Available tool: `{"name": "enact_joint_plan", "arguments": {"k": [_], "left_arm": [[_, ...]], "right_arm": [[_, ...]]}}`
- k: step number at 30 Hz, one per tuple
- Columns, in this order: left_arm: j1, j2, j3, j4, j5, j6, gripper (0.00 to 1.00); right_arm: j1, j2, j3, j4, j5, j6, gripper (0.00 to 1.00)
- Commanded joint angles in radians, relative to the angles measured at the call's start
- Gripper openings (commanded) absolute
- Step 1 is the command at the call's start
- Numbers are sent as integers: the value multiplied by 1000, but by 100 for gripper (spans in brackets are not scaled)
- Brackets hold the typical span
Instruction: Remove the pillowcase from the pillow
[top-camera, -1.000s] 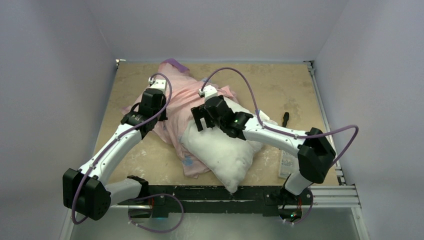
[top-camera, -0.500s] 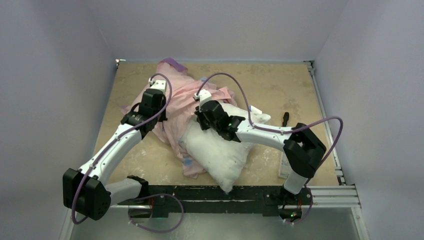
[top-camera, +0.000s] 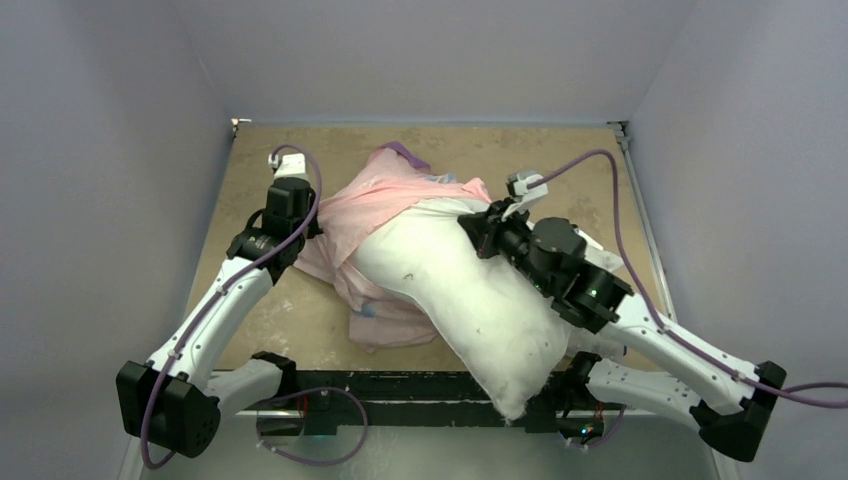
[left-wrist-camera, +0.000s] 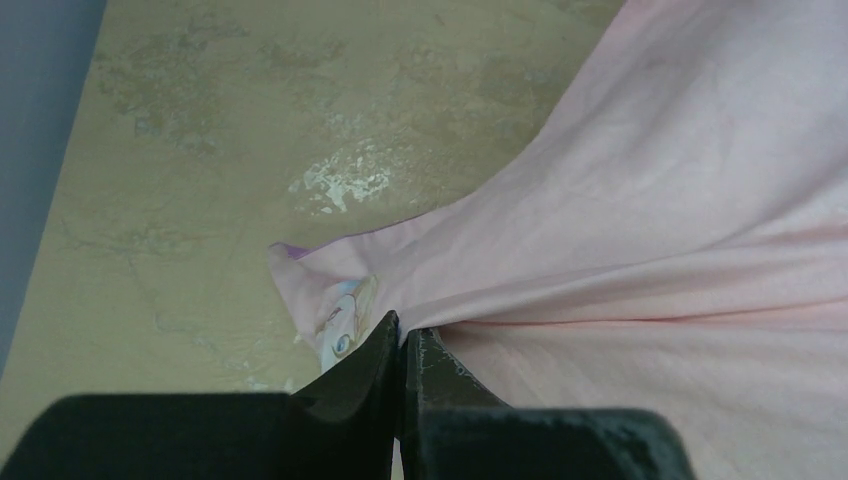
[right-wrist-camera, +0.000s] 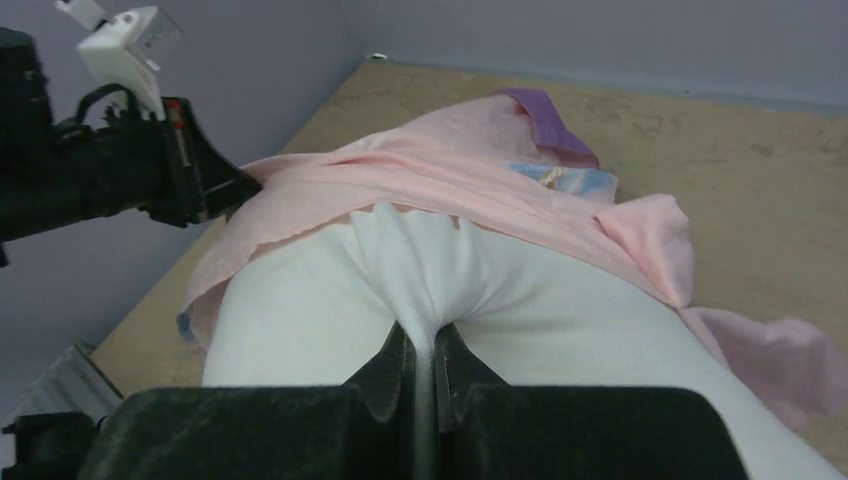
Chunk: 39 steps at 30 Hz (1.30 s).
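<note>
Our left gripper (left-wrist-camera: 403, 335) pinches pillowcase (left-wrist-camera: 650, 220) tight, at left side of table (top-camera: 560, 170). Our right gripper (right-wrist-camera: 425, 345) pinches fold of pillow (right-wrist-camera: 300, 310). Pillow lies long from pillowcase toward near right, only far end under pillowcase. We think pull goes that way.

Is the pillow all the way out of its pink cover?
No, the far end of the pillow sits under the pink cover.
</note>
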Motion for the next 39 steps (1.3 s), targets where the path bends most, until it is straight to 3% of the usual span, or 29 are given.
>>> {"name": "enact_joint_plan", "arguments": {"k": [1,8,16,19,25,34,39], "left_arm": [[78,-14,-7,-22,-236,15,0],[115,-10,0,-29,-289,16,1],[99,-53,112,-44,93,88,47],[51,-48,174,-60,181,90,55],[-142,94,342,-105,206,110,61],[-193,340,603,-166,395,134,66],[-199,453,612,-170,445,157,68]], "right_arm": [[-37,-167,19,200,26,-71,0],[-37,-228,-49,252,-190,-115,0],[-37,-89,-52,265,-280,-148,0],[-37,-73,-60,283,-296,-158,0],[-36,-53,-56,285,-368,-183,0],[-30,52,-32,291,-457,-182,0],[-27,105,-28,302,-466,-172,0]]}}
